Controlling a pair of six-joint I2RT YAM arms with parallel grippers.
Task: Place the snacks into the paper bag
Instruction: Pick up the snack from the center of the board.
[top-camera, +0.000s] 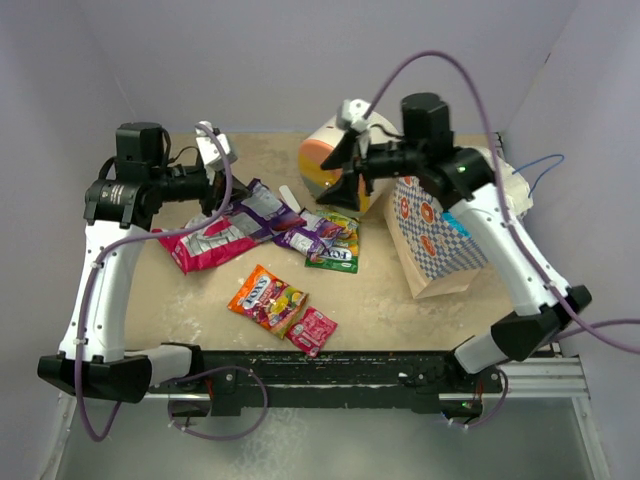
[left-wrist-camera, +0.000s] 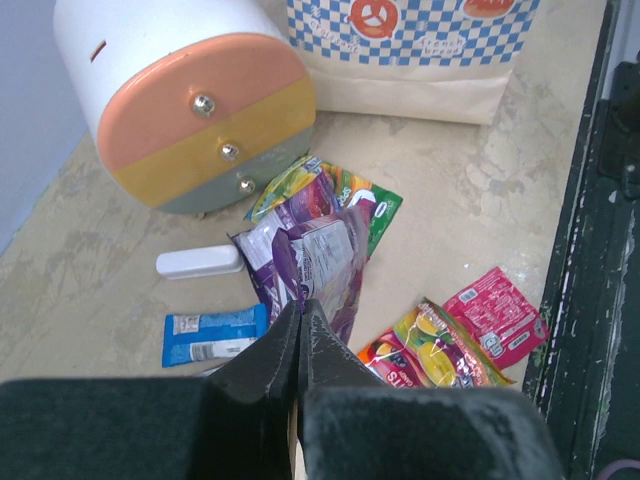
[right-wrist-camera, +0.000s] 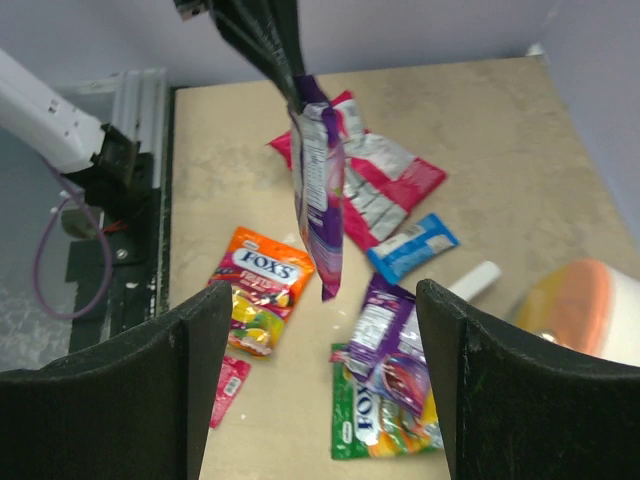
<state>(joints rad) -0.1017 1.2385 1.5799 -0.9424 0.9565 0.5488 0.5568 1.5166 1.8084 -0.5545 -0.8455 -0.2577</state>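
My left gripper (top-camera: 222, 192) is shut on the top edge of a purple snack packet (right-wrist-camera: 320, 190), which hangs clear above the table; the left wrist view shows the same packet (left-wrist-camera: 315, 255) just past the pinched fingertips (left-wrist-camera: 300, 312). My right gripper (right-wrist-camera: 325, 385) is open and empty, facing the hanging packet from the side of the paper bag (top-camera: 440, 240). On the table lie an orange packet (top-camera: 267, 297), a small pink one (top-camera: 313, 330), a green one (top-camera: 335, 252), another purple one (top-camera: 303, 236), a red-and-silver one (top-camera: 205, 245) and a blue one (left-wrist-camera: 215, 336).
A cream round drawer unit (top-camera: 322, 160) with orange and yellow fronts stands at the back beside the bag. A small white stick (left-wrist-camera: 198, 262) lies in front of it. A black rail (top-camera: 330, 365) runs along the table's near edge.
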